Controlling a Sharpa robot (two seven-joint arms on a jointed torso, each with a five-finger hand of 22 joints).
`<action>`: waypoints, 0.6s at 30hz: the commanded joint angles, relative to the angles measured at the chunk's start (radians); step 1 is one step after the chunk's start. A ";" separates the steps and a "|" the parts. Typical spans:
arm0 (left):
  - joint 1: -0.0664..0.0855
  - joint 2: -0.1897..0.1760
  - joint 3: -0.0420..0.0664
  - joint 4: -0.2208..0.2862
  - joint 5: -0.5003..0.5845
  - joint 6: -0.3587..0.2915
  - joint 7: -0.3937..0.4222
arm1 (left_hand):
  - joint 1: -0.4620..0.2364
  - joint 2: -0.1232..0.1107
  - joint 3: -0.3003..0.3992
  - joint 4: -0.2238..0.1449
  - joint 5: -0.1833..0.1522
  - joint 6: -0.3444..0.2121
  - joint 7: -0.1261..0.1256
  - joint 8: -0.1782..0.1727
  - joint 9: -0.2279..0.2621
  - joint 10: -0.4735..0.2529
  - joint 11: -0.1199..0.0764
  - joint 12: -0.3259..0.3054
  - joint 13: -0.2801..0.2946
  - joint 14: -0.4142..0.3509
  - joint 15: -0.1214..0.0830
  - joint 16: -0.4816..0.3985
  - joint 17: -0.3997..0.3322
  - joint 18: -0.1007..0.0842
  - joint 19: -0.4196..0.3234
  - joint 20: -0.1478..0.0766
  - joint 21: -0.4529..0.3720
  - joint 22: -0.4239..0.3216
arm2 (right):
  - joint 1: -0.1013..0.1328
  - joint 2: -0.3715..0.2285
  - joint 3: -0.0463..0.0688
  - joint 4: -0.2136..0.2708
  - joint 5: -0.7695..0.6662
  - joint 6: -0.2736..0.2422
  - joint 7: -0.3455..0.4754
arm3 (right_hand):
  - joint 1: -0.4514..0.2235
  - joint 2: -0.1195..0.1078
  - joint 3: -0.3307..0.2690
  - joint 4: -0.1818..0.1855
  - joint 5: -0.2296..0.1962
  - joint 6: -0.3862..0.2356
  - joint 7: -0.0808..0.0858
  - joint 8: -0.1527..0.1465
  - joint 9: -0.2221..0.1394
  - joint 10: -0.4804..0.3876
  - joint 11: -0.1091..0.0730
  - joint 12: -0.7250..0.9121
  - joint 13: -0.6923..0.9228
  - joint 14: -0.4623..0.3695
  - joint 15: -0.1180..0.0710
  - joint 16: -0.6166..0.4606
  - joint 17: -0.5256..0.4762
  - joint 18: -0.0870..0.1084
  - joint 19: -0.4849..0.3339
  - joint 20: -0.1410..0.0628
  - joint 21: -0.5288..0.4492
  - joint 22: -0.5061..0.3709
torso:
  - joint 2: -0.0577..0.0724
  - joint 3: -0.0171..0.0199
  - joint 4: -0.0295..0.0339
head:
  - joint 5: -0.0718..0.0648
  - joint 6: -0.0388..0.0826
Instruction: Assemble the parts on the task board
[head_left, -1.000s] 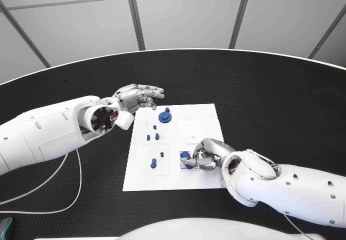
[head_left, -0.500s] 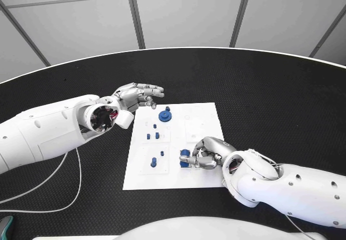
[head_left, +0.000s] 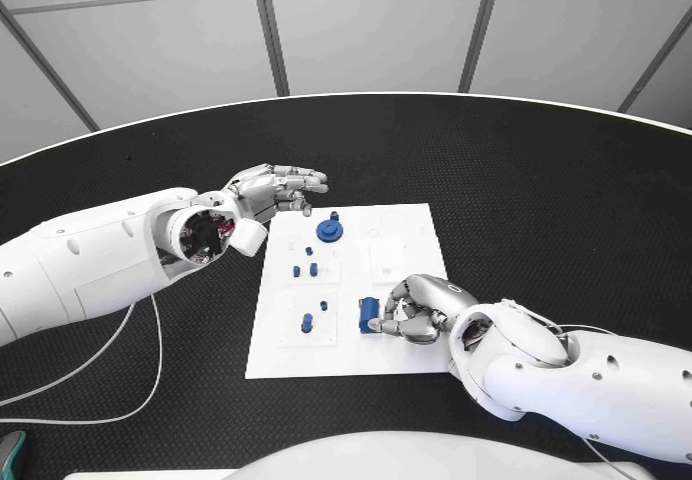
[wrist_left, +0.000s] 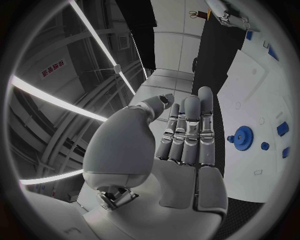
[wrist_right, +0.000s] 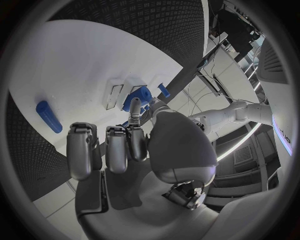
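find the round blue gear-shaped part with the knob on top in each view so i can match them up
Head view: the round blue gear-shaped part stands near the far edge of the white task board, just beside the left hand.
Left wrist view: the same part sits on the board beyond the hand's fingertips.
Right wrist view: I cannot pick it out there.
Shared landmark: the white task board, seen in all three views.

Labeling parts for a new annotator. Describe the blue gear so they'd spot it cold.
On the white task board, look to the far end near the left hand. The gear sits there, round and toothed with a knob on top, the widest blue part; its neighbours are small pegs.
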 joint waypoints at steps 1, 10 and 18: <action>0.000 0.000 0.000 0.000 0.000 0.000 0.000 | -0.007 0.004 -0.001 0.007 0.000 -0.008 0.001 0.000 -0.002 -0.008 0.000 0.006 0.001 -0.007 0.000 0.003 -0.001 0.016 -0.004 0.003 -0.003 -0.001 | 0.000 0.003 0.000 -0.008 -0.001 0.003 -0.007 | 0.011 0.001 0.008 0.001 -0.002 -0.002 -0.001 -0.006 -0.002 0.061 -0.007 0.005 0.195 0.108 -0.003 0.002 0.251 -0.019 0.096 -0.009 0.004 0.250 | -0.001 -0.0013 0.0025 | -0.001 -0.001; 0.000 -0.002 0.000 0.001 0.000 -0.003 0.000 | -0.008 0.004 -0.001 0.009 0.000 -0.008 0.001 0.000 -0.002 -0.008 0.000 0.007 0.001 -0.007 0.000 0.004 -0.001 0.016 -0.004 0.003 -0.004 -0.001 | 0.000 0.011 0.000 -0.023 -0.002 0.007 -0.024 | 0.035 0.007 0.034 0.011 0.020 0.001 -0.002 -0.007 -0.007 0.063 -0.008 0.008 0.198 0.109 -0.004 0.004 0.254 -0.020 0.098 -0.009 0.009 0.252 | -0.001 -0.0008 0.0015 | 0.003 -0.005; 0.000 -0.003 0.000 0.001 0.000 -0.003 0.000 | -0.008 0.004 -0.001 0.009 0.000 -0.008 0.001 0.000 -0.002 -0.008 0.000 0.007 0.001 -0.007 0.000 0.004 -0.001 0.016 -0.004 0.003 -0.004 -0.001 | 0.000 0.007 0.000 -0.019 -0.002 0.006 -0.026 | 0.054 0.009 0.059 0.008 0.028 0.001 -0.003 -0.009 -0.010 0.064 -0.010 0.010 0.199 0.109 -0.005 0.005 0.256 -0.020 0.098 -0.010 0.012 0.253 | -0.002 0.0005 -0.0009 | 0.006 -0.006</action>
